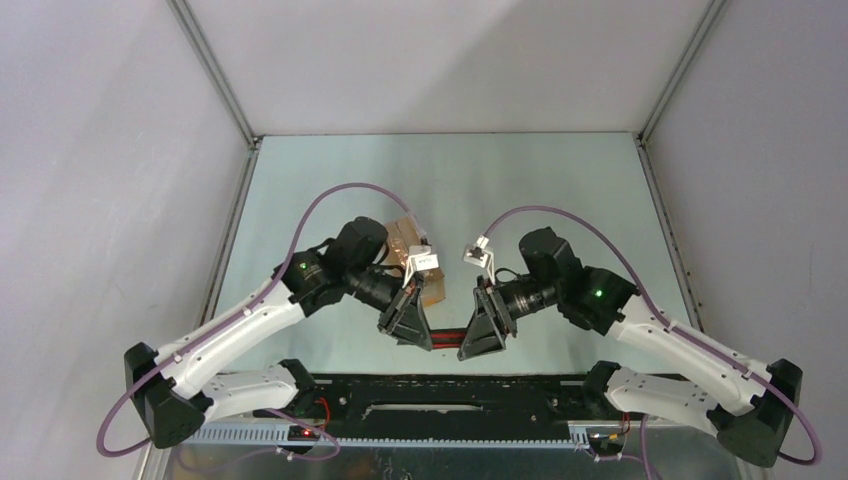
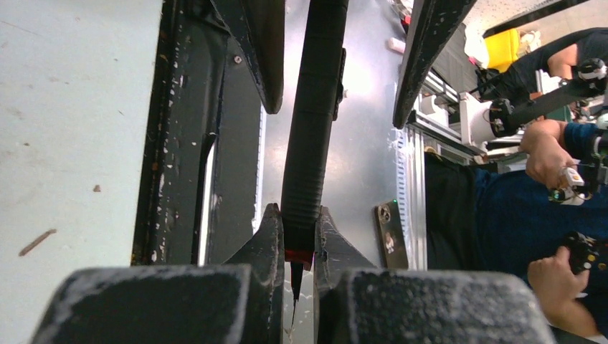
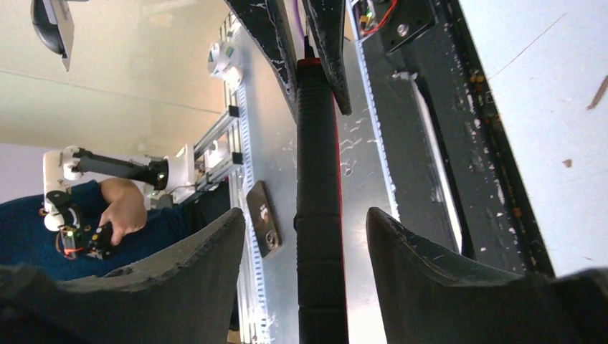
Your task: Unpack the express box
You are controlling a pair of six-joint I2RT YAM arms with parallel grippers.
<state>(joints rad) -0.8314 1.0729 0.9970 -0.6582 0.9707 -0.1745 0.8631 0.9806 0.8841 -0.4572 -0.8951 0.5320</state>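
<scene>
Arms meet nose to nose at the near middle of the tabletop in the top view, the left gripper holding the knife and the right gripper still open around its handle, while the express box sits just beyond the left wrist, partly hidden by it, its flaps unreadable. Left wrist view shows that gripper clamped tight on the knife's red-collared end, seemingly to offer the black handle outward, with the other gripper's fingers spread on either side of it. Right wrist view agrees: its own fingers stand apart, clear of the handle, probably poised to take the knife for slitting the box.
</scene>
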